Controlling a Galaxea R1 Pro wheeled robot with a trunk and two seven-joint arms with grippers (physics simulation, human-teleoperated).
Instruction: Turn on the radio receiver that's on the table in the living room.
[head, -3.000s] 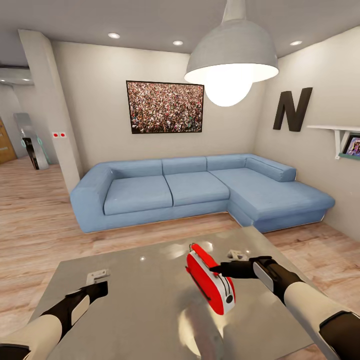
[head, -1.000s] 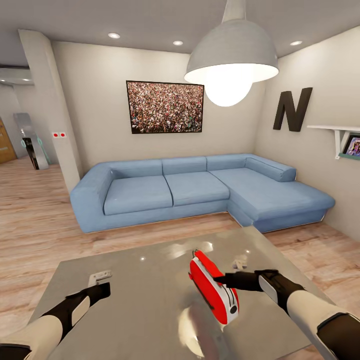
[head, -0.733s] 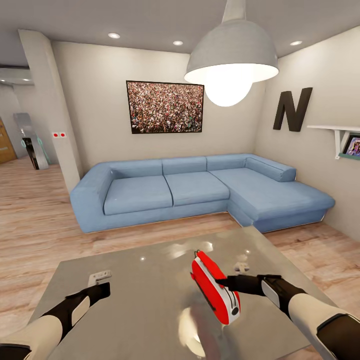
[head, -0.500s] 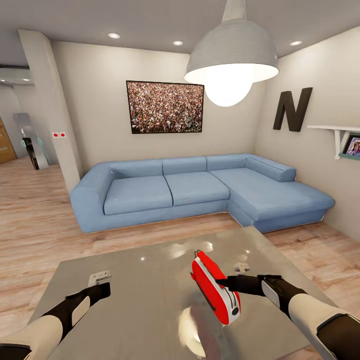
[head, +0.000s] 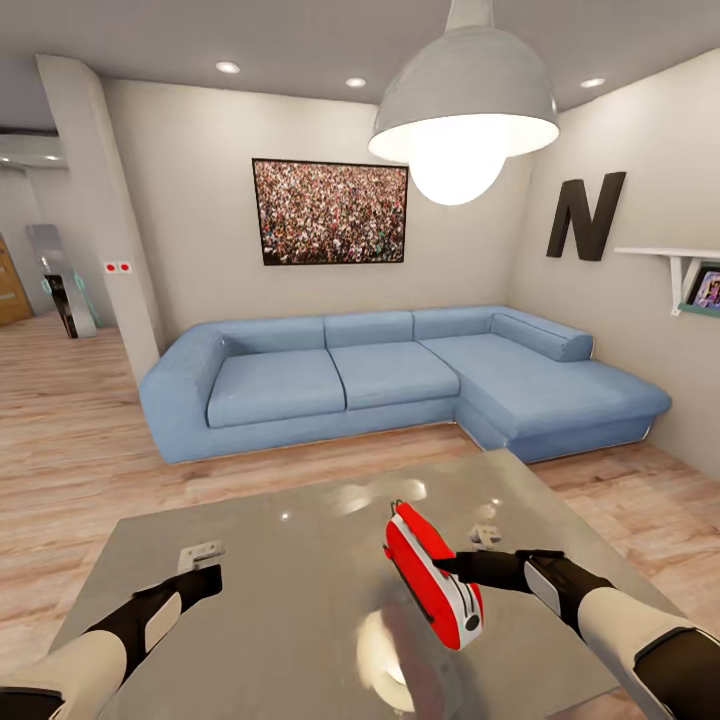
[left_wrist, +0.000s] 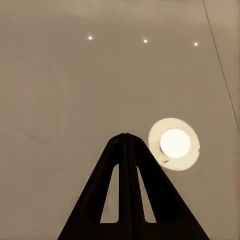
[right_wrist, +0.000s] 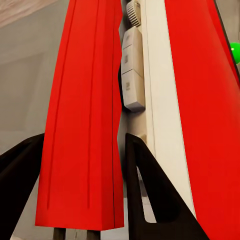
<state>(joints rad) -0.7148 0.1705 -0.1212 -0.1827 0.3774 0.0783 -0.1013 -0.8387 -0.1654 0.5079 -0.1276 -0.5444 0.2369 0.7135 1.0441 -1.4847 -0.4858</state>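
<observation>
Two black grippers work above the table (head: 250, 600) in the living room, whose glossy grey top mirrors the dome pendant lamp (head: 463, 110); the radio receiver (head: 432, 575), a small rounded red box with white sides, hangs tilted near the table's middle, held above the surface by the right gripper; the right gripper (head: 448, 568) reaches in at its side, and the right wrist view shows the two dark fingers (right_wrist: 150, 195) spread apart with the red handle (right_wrist: 82, 115) between them, apparently to steady the set or reach the pale buttons (right_wrist: 133, 75) ranged along its white edge; the fingers grip the handle; the left gripper (left_wrist: 124, 137) hovers well apart over bare tabletop, jaws closed to a point on nothing, seemingly parked clear; behind stands a soft light-blue sofa (head: 400, 375) on a wood floor.
</observation>
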